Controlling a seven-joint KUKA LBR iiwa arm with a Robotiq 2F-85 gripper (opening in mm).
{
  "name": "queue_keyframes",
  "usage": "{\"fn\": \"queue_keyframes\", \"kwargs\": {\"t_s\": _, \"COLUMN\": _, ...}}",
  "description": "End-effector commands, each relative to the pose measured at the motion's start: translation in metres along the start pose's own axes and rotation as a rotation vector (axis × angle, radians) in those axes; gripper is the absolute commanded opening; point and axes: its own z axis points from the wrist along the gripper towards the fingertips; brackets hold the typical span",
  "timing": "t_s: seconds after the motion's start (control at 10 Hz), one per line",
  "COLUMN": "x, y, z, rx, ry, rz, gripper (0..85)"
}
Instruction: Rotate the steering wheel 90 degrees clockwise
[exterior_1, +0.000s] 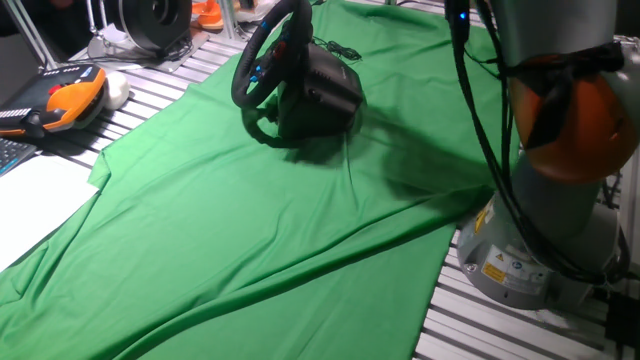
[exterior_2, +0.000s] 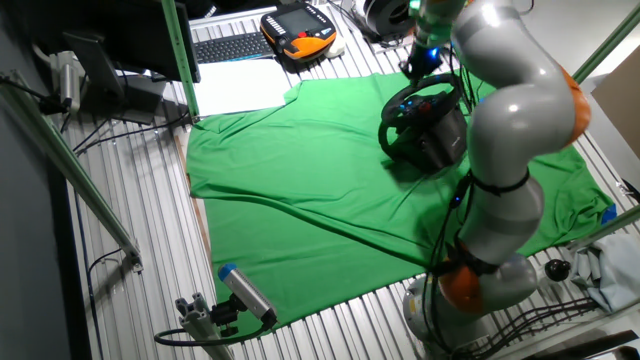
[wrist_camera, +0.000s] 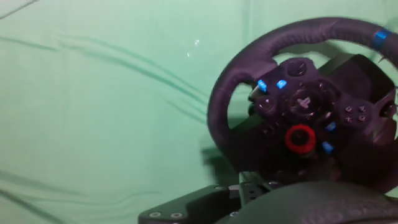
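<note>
The hand itself barely shows: only dark hardware along the bottom edge of the hand view, so whether its fingers are spread or closed I cannot tell. What that camera does show is the steering wheel (wrist_camera: 298, 112) filling the right half of the frame, rim near, hub buttons and red dial facing the lens, and the hand is already at the rim. Nothing is visibly held.

Outward now: the wheel stands tilted on its bulky black base (exterior_1: 325, 95), which rests on the green cloth (exterior_1: 250, 230) at the far side of the tabletop (exterior_2: 130, 250). The arm (exterior_2: 505, 130) arches over it from its mount. The turn looks not yet begun. An orange pendant (exterior_1: 70, 100) lies well apart.
</note>
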Motion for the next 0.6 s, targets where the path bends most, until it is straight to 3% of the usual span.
{"fn": "queue_keyframes", "kwargs": {"t_s": 0.0, "x": -0.003, "y": 0.011, "z": -0.010, "rx": -0.002, "ry": 0.000, "rz": 0.015, "gripper": 0.0}}
{"fn": "queue_keyframes", "kwargs": {"t_s": 0.2, "x": 0.002, "y": 0.029, "z": -0.021, "rx": 0.017, "ry": -0.008, "rz": 0.027, "gripper": 0.0}}
{"fn": "queue_keyframes", "kwargs": {"t_s": 0.4, "x": 0.007, "y": 0.017, "z": -0.008, "rx": 0.002, "ry": -0.004, "rz": -0.003, "gripper": 0.0}}
{"fn": "queue_keyframes", "kwargs": {"t_s": 0.5, "x": 0.009, "y": 0.015, "z": 0.004, "rx": 0.007, "ry": -0.032, "rz": -0.007, "gripper": 0.0}}
